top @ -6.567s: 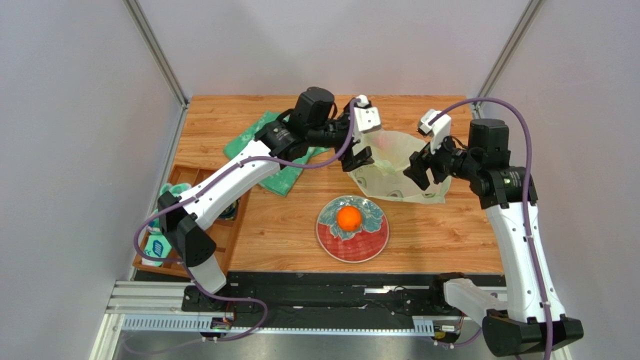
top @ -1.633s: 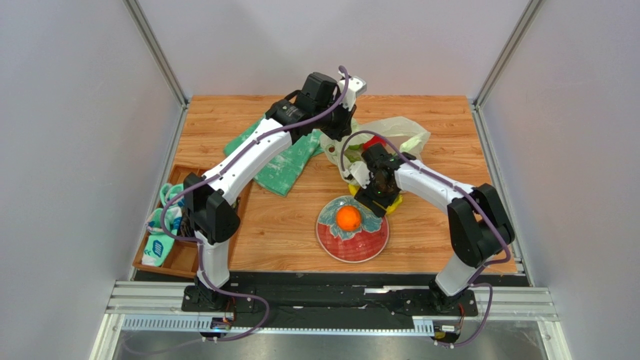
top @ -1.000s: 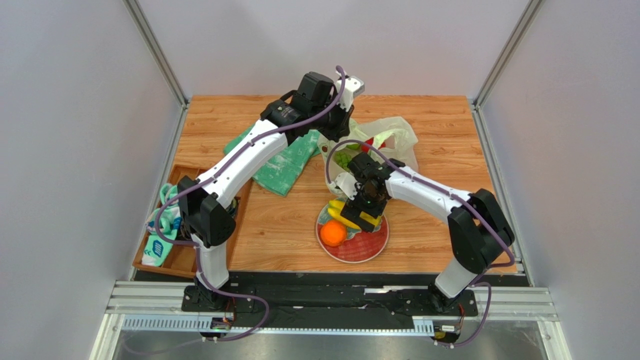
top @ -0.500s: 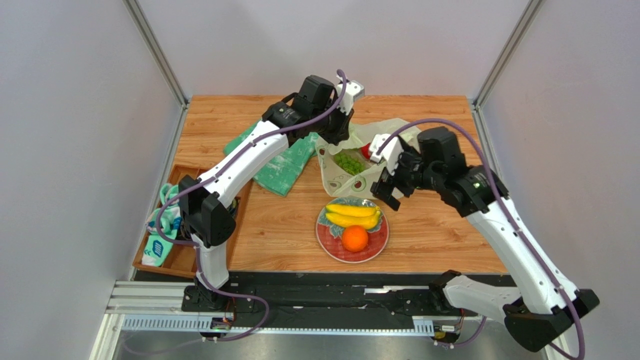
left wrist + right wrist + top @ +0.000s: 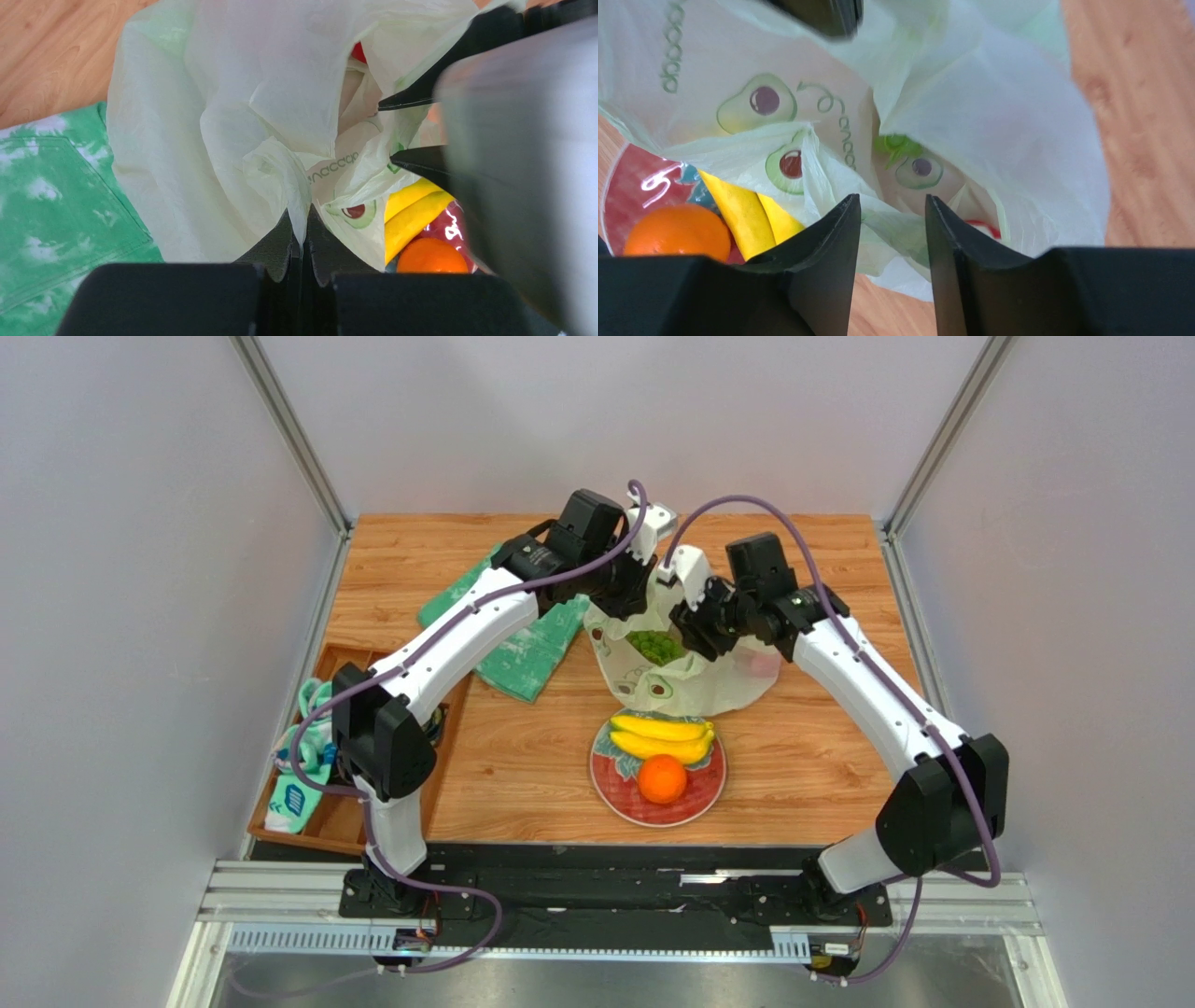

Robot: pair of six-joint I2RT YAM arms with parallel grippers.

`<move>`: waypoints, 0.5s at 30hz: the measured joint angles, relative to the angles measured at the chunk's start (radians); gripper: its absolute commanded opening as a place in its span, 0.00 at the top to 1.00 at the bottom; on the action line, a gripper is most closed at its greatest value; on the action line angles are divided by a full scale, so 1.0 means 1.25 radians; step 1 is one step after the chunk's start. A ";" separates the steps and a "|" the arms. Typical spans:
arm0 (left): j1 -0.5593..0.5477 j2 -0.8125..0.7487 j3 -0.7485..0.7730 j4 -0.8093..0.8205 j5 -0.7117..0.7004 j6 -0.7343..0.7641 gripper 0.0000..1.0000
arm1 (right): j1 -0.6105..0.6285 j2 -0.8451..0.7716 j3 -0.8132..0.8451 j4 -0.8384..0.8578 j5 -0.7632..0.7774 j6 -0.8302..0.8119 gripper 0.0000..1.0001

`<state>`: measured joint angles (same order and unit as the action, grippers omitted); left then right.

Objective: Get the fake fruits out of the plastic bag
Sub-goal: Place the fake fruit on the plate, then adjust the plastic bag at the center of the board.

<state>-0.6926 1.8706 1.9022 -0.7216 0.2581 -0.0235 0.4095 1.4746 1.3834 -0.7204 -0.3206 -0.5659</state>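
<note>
Banana bunch (image 5: 659,738) now on plate (image 5: 613,783), right gripper (image 5: 891,207) back at bag (image 5: 701,686).

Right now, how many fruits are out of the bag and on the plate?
2. Banana bunch on the plate's far half, orange on its near half. Green grapes and something red show inside the plastic bag; more may be hidden there.

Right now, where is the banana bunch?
In the top view, the banana bunch lies on the plate at the table's near middle, between the orange and the plastic bag.
</note>
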 measured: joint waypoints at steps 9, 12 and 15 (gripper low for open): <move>0.000 -0.037 -0.055 0.000 -0.004 -0.031 1.00 | -0.142 -0.103 -0.305 -0.086 0.082 -0.055 0.58; 0.000 -0.038 -0.055 0.001 0.009 -0.038 1.00 | -0.185 -0.172 -0.336 -0.135 0.102 -0.088 0.54; 0.000 -0.038 -0.055 0.000 0.017 -0.046 1.00 | -0.193 -0.232 -0.306 -0.181 0.071 -0.118 0.50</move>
<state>-0.6926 1.8236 1.8332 -0.7212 0.2794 -0.0814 0.1688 1.1843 1.0008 -0.9470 -0.2321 -0.7136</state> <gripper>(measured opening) 0.009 0.458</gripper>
